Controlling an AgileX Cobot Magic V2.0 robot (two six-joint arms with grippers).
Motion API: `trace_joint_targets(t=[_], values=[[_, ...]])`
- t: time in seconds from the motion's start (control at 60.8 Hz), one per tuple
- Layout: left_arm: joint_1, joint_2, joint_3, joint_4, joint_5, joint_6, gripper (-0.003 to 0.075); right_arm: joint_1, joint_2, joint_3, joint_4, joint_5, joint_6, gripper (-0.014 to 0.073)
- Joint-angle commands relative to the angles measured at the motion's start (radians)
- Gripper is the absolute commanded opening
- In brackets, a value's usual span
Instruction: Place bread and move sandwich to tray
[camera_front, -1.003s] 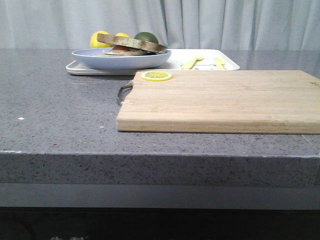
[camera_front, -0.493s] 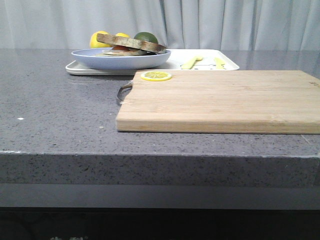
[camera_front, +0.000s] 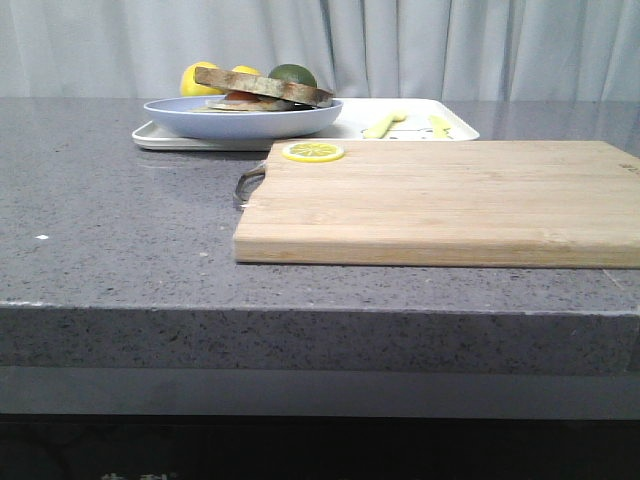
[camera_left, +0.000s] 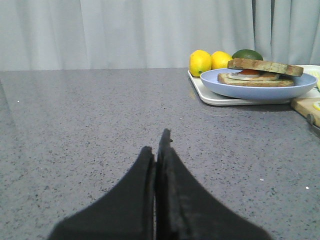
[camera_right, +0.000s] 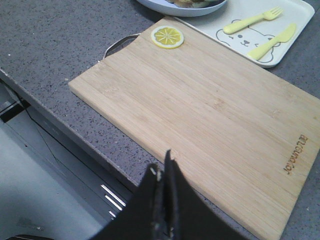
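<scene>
The sandwich lies in a round light-blue plate that rests on the left end of the white tray at the back of the counter. The bread sits tilted on top as its upper slice. In the left wrist view the sandwich, the bread and the tray are far off to one side of my left gripper, which is shut and empty over bare counter. My right gripper is shut and empty above the counter's front edge. Neither gripper shows in the front view.
A pale wooden cutting board fills the middle right of the counter, with a lemon slice on its far left corner. Two lemons and a green fruit stand behind the plate. A yellow fork and knife lie on the tray.
</scene>
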Motion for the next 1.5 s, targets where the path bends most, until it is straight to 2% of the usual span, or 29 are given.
trace_joint_targets(t=[0.0, 0.066, 1.25, 1.348, 1.48], values=[[0.008, -0.025, 0.023, -0.042, -0.152, -0.008, -0.0018, -0.004, -0.002, -0.025, -0.004, -0.071, -0.003, -0.0068], [0.008, -0.022, 0.021, -0.048, -0.115, -0.008, -0.0018, -0.004, -0.002, -0.025, -0.004, -0.067, -0.003, -0.0068], [0.008, -0.022, 0.025, -0.048, -0.113, -0.008, -0.0018, -0.003, -0.014, -0.016, -0.004, -0.058, -0.003, -0.0068], [0.008, -0.022, 0.025, -0.048, -0.113, -0.008, -0.0018, -0.050, -0.048, 0.019, 0.004, -0.059, -0.003, -0.0068], [0.008, -0.021, 0.025, -0.048, -0.113, -0.008, -0.0018, -0.173, -0.145, 0.116, 0.004, -0.117, -0.003, -0.0068]])
